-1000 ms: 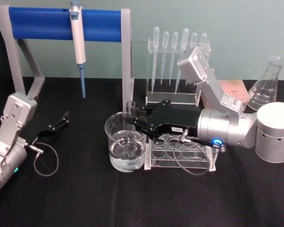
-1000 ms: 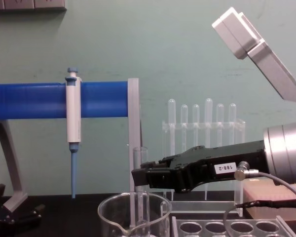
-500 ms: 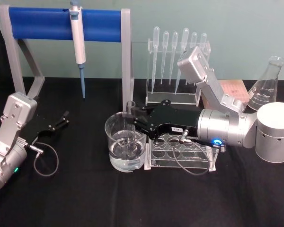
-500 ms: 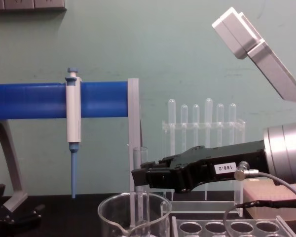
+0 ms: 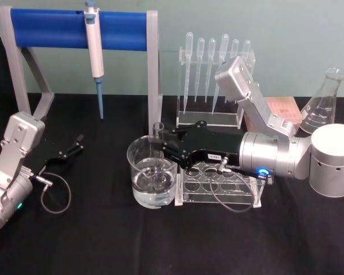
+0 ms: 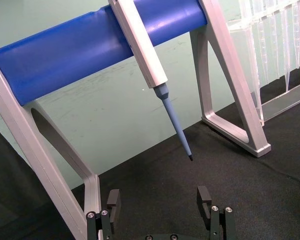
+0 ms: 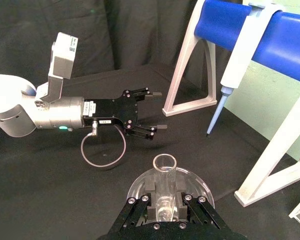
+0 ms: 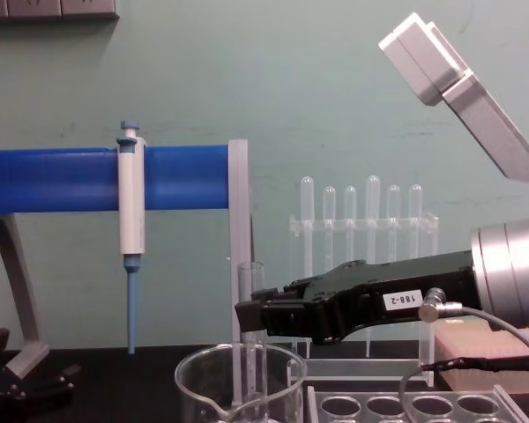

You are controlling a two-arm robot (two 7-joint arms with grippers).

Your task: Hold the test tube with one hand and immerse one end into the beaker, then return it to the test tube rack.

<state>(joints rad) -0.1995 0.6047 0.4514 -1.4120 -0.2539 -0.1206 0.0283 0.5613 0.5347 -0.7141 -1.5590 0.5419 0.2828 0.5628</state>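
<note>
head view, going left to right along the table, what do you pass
left gripper → beaker with the test tube in it → clear rack → conical flask

The beaker (image 5: 152, 177) stands at table centre, with the test tube (image 5: 158, 150) upright inside it. The tube rack (image 5: 218, 184) sits just right of the beaker. The micropipette (image 5: 95, 54) hangs behind-left; the pipette stand (image 5: 215, 80) stands behind-right.

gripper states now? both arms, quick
Left gripper: open, empty, parked low over the table's left side.
Right gripper: shut on the test tube, upright, lower end inside the beaker.
</note>
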